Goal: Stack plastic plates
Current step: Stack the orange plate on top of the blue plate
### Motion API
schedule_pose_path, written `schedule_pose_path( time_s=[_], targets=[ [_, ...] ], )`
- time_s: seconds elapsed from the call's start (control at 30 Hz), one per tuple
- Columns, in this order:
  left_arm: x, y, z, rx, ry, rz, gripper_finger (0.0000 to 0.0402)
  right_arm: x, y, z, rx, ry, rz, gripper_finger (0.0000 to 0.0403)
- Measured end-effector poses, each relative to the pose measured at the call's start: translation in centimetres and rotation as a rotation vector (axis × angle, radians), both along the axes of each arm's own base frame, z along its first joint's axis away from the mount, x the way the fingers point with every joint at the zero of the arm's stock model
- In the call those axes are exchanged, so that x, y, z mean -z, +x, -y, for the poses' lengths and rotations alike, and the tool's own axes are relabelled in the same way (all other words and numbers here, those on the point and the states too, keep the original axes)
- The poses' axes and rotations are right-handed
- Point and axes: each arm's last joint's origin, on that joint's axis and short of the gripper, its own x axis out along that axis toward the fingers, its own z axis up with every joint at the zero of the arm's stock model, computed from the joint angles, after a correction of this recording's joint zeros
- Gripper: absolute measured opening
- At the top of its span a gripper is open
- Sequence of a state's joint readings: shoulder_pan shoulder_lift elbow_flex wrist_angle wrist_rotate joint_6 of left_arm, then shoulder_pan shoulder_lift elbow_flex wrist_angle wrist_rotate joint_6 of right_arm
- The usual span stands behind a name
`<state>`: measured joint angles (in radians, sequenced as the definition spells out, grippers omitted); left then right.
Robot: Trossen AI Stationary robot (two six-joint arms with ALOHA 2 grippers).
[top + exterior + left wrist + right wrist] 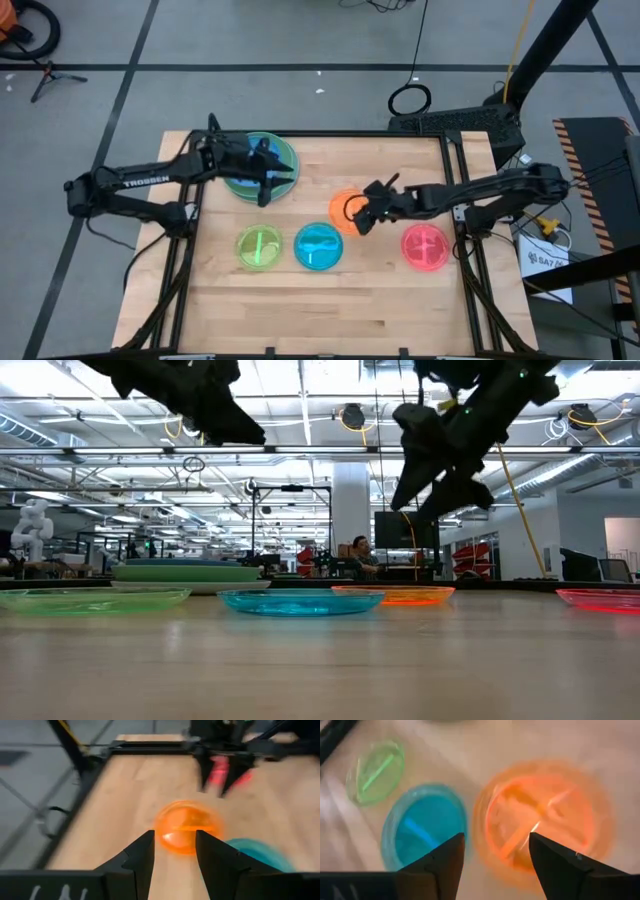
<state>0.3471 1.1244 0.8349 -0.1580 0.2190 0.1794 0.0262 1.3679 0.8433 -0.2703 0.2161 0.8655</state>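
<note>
Only one word reads clearly: "TROSSEN" on the left arm [140, 181], seen from above. That high view shows four small plates on the table [300, 310]: lime [259, 247], cyan [319, 246], orange [345, 211], pink [425, 248]. The left gripper [266, 180] hangs over a stack of large plates [285, 157] at the back left. The right gripper [363, 214] is above the orange plate. The low view alone shows a person [360, 554] seated behind. Each wrist view shows its fingers spread, holding nothing.
</note>
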Motion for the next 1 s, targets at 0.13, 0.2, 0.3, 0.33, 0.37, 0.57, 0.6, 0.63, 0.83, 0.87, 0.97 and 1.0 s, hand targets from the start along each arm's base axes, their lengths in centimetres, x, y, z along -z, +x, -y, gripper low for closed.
schedule_pose_path(
  time_s=[0.13, 0.2, 0.3, 0.33, 0.37, 0.57, 0.6, 0.63, 0.83, 0.87, 0.97, 1.0],
  targets=[
    [-0.9, -0.8, -0.2, -0.075, 0.177, -0.014, 0.015, 1.0, 0.6, 0.2, 0.073, 0.063, -0.018, 0.0201],
    [-1.4, -1.7, -0.7, -0.13, 0.207, -0.023, 0.015, 0.8, 1.0, 0.8, 0.124, 0.086, -0.012, 0.0195],
    [-1.7, -3.1, -1.2, -0.168, 0.21, -0.043, 0.015, 0.5, 1.4, 2.3, 0.193, 0.126, -0.056, 0.0187],
    [-1.8, -3.5, -1.4, -0.18, 0.206, -0.054, 0.015, 0.5, 1.6, 2.8, 0.208, 0.137, -0.089, 0.0184],
    [-1.9, -3.7, -1.5, -0.188, 0.209, -0.049, 0.015, 0.4, 1.7, 3.4, 0.221, 0.148, -0.129, 0.0181],
    [-2.1, -4.3, -2.1, -0.212, 0.237, -0.049, 0.015, -0.1, 1.8, 5.4, 0.232, 0.148, -0.417, 0.0165],
    [-2.1, -4.3, -2.2, -0.216, 0.236, -0.052, 0.015, 0.2, 1.7, 5.5, 0.224, 0.144, -0.458, 0.0163],
    [-2.1, -4.4, -2.2, -0.218, 0.234, -0.056, 0.015, 0.5, 1.7, 5.5, 0.216, 0.143, -0.487, 0.0162],
    [-1.7, -4.5, -2.2, -0.214, 0.22, -0.091, 0.015, 2.0, 1.6, 4.7, 0.156, 0.098, -0.555, 0.016],
    [-1.6, -4.6, -2.1, -0.213, 0.214, -0.099, 0.015, 2.1, 1.6, 4.6, 0.147, 0.075, -0.561, 0.016],
    [-1.4, -4.7, -2.1, -0.211, 0.198, -0.124, 0.015, 2.3, 1.8, 4.4, 0.125, -0.017, -0.551, 0.016],
    [-1.3, -4.7, -2.1, -0.212, 0.193, -0.129, 0.015, 2.4, 1.8, 4.3, 0.11, -0.04, -0.547, 0.016]
  ],
)
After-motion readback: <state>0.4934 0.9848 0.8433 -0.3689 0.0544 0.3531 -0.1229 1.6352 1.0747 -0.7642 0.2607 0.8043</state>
